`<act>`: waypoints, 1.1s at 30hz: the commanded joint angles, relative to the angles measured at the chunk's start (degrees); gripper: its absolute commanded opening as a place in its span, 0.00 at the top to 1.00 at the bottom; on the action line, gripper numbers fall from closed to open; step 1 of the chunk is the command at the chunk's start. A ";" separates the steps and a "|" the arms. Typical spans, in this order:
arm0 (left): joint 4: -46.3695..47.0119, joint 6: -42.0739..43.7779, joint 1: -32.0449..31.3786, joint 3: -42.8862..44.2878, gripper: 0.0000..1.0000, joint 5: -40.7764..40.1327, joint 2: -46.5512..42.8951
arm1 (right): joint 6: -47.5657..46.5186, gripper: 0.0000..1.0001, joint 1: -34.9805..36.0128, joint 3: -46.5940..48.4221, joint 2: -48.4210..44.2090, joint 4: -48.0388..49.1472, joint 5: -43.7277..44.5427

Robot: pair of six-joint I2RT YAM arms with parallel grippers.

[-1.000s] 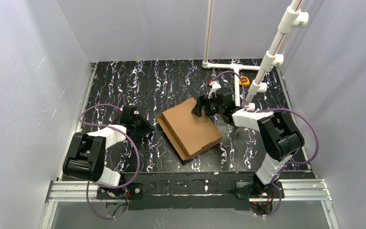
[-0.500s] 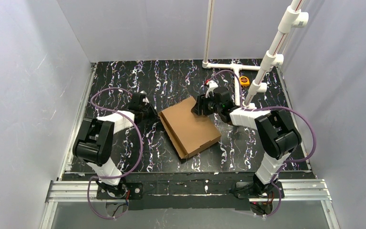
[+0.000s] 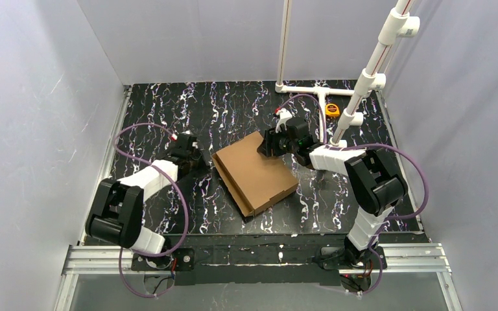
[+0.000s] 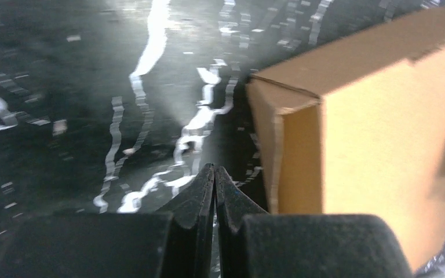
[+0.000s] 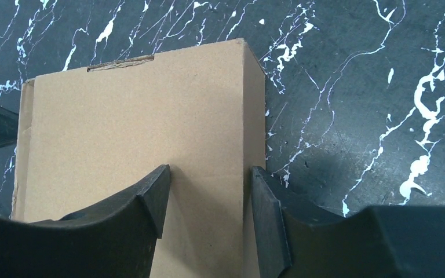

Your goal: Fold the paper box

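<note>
Outwardly closed paper box point(image 3: 255, 173) lies under right tool point(image 5: 209, 174), jaws apart; left tool point(image 4: 214, 171) together.

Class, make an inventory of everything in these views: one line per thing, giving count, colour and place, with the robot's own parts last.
paper box: one, brown, mid-table, turned at an angle.
table: one, black with white and purple veins, under everything.
pipe frame: one, white, far right corner.
small yellow object: one, beside the pipe frame's base.
rail: one, silver, near edge.
walls: three, pale grey, left, back and right.
cables: two, purple, one looping by each arm.
arms: two, black and white, either side of the box.
left fingers: two, black, shut together beside the box's left corner.
right fingers: two, black, spread over the box's far corner.
</note>
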 commanded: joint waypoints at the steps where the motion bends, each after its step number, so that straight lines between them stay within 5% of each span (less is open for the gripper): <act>1: -7.58 -2.31 3.38 -2.31 0.99 -7.44 -2.49 | -2.30 0.42 0.77 0.85 1.80 -4.12 1.10; 10: -3.52 -1.28 5.27 1.62 1.00 1.05 4.07 | -2.70 0.42 0.79 1.29 2.23 -4.76 0.39; 17: -2.62 3.80 2.32 22.70 1.00 14.81 15.96 | -3.50 0.42 1.05 1.80 2.34 -5.54 -1.30; 22: -11.04 6.49 -3.14 27.30 1.00 8.78 17.33 | -3.72 0.43 1.06 1.97 2.35 -5.93 -0.92; 28: -20.90 6.71 -2.74 24.86 1.00 -9.73 13.15 | -3.81 0.42 1.06 2.23 3.06 -6.57 1.07; 33: -20.58 4.55 0.91 18.43 1.00 -9.32 8.55 | -4.25 0.41 1.01 2.43 3.45 -7.18 3.23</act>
